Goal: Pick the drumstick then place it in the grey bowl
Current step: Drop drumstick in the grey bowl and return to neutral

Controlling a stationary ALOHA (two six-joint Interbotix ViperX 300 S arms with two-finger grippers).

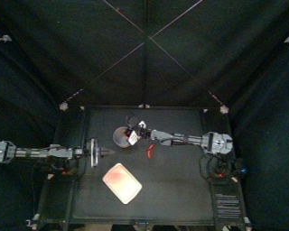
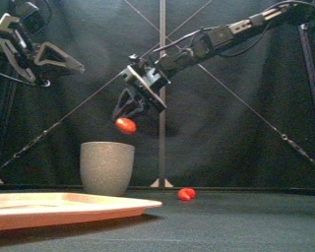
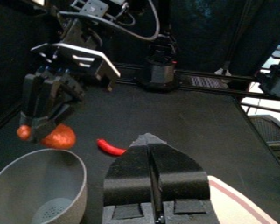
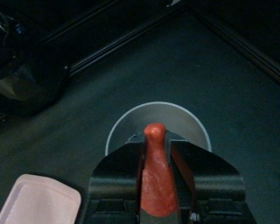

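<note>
The left gripper (image 1: 105,154), jaws pressed together, hovers at 11 o'clock of the pink tray (image 1: 123,183). The right gripper (image 2: 127,117) pinches the drumstick (image 2: 126,125) just above the grey bowl (image 2: 106,167), a small red toy (image 2: 187,194) at the bowl's 4 o'clock.

Most of the drumstick (image 4: 156,175) shows between my right gripper's fingers, from its tip to its thick end. The pink tray (image 2: 68,207) runs off the front view's left edge, the grey cup (image 3: 20,179) off my left wrist view. The small red toy (image 2: 187,194) is a chili pepper.
</note>
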